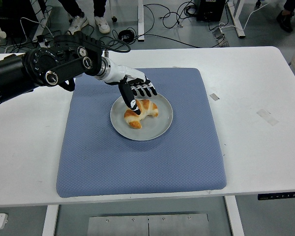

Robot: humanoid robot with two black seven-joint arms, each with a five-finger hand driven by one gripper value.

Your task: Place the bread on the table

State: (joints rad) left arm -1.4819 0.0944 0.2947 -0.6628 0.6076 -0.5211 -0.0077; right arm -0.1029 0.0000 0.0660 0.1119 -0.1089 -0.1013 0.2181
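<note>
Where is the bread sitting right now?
In the head view the bread lies on the grey plate near the middle of the blue mat, with the left hand touching its upper-left end.
</note>
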